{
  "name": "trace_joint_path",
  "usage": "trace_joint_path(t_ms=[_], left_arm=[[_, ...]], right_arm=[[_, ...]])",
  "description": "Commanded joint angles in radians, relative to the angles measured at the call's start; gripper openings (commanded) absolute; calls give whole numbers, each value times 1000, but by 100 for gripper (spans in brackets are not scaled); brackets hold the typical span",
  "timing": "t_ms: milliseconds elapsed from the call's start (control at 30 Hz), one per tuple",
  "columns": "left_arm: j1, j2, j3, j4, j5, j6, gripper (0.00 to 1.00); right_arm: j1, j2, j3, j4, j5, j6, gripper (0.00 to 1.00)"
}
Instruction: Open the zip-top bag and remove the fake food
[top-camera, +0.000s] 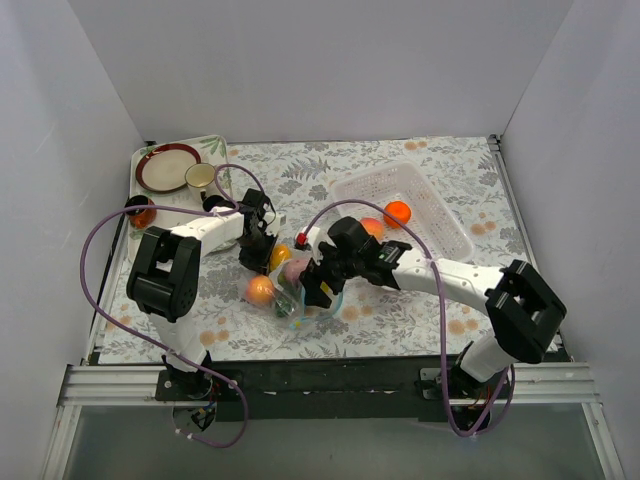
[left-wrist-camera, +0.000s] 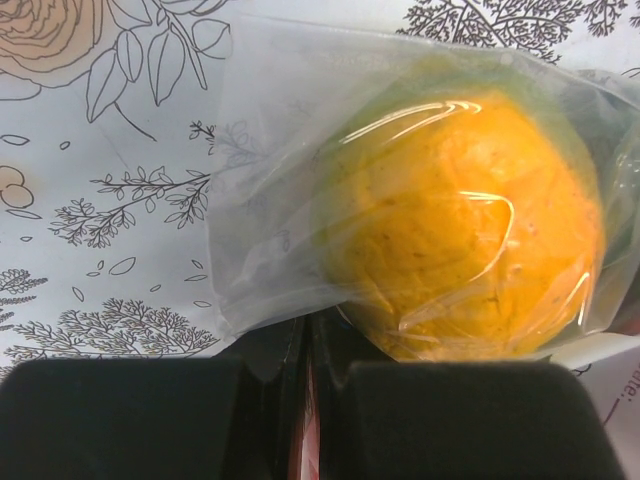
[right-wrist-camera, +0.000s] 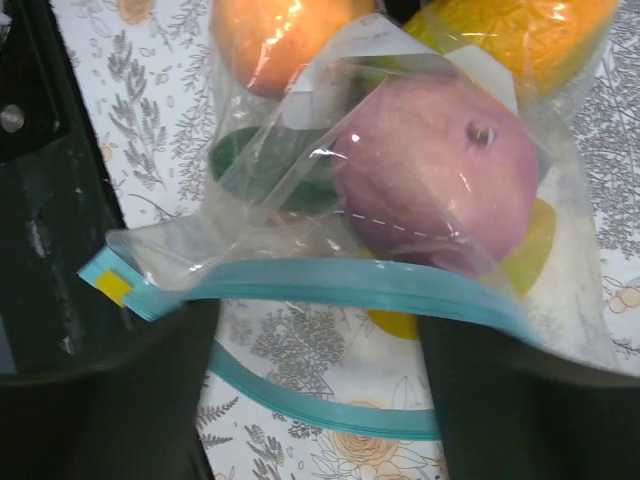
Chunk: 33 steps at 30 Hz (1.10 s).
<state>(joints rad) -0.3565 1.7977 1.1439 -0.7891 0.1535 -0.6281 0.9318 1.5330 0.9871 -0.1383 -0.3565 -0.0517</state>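
Note:
The zip-top bag (top-camera: 287, 290) lies mid-table with fake food inside. In the right wrist view its light blue zip strip (right-wrist-camera: 350, 290) has parted into two lips, and my right gripper (right-wrist-camera: 320, 340) is open with a finger at each end of the gaping mouth. Behind the strip sit a pink fruit (right-wrist-camera: 430, 180), an orange one (right-wrist-camera: 275, 40), a yellow-orange one (right-wrist-camera: 520, 30) and something green (right-wrist-camera: 270, 165). My left gripper (left-wrist-camera: 310, 350) is shut on the bag's plastic edge (left-wrist-camera: 265, 300), beside a large orange-yellow fruit (left-wrist-camera: 460, 220). From above, the left gripper (top-camera: 262, 245) holds the left end and the right gripper (top-camera: 322, 285) is at the right end.
A white mesh basket (top-camera: 440, 215) stands at the back right with two orange pieces (top-camera: 398, 212) in it. A tray (top-camera: 215, 145) at the back left carries a red-rimmed plate (top-camera: 168, 167) and a cup (top-camera: 200, 177). A small orange-brown jar (top-camera: 140, 212) stands by the left wall.

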Motion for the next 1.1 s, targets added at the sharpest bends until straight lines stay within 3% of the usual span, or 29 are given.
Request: trace_joint_path(t_ms=[0,200,467,767,1067], left_arm=[[-2,3,7,-10,-26,11,0],[-4,0,23,-19,-16,8,0],[-4,-14,27,-29,-15,16,0],[-4,-1,27,-25,1,15,0],[-4,-11,16,-32,-6,19,0]], right_arm=[[1,22,57,66,82,-5,98],[18,78,96,113,109,9,98],[68,104,56,120,488,-5,99],[70,76,-93,183,556,15,98],[70,145,-41,273,521,1,98]])
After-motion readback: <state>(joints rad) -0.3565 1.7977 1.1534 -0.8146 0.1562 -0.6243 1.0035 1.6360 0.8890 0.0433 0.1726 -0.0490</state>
